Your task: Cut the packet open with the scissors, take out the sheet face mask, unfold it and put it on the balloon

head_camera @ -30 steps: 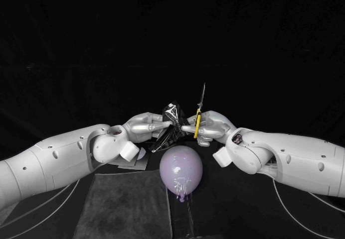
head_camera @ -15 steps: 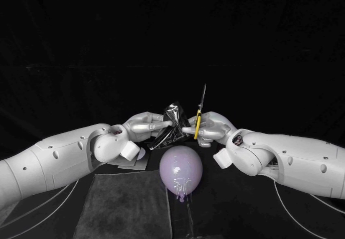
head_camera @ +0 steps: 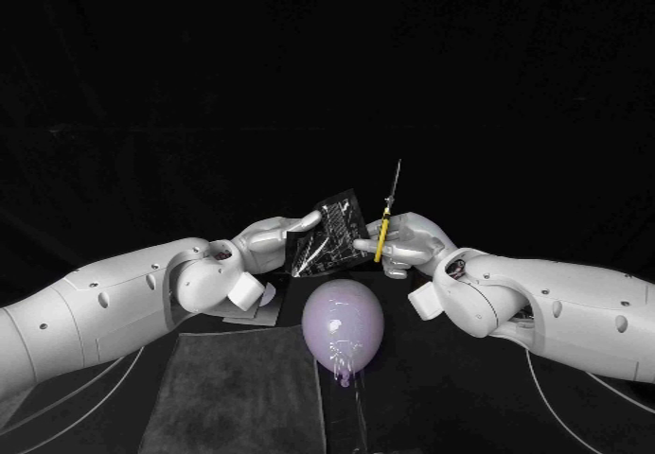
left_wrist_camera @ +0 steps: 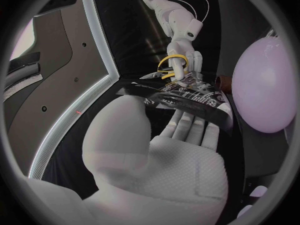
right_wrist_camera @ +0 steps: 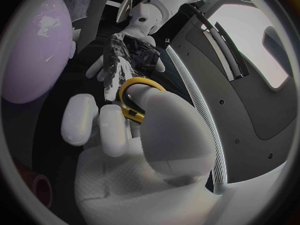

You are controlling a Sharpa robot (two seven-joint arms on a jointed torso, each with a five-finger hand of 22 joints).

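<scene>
Cutting step in hand: glossy black foil packet [head_camera: 327, 244] pinched between right hand fingers, aloft above pale lilac balloon [head_camera: 343, 322]. Upright in right hand [head_camera: 410, 244], fingers curled round the handles: yellow-handled steel scissors [head_camera: 386, 222] (blades seemingly closed). Next, probably: left hand opening wide, right hand keeping packet.

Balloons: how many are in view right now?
1. The purple balloon sits between the two arms, nearer the robot than the packet and the scissors in the right hand. I see no other.

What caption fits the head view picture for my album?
Right hand holds the packet and yellow scissors beside it, by a lilac balloon.
</scene>
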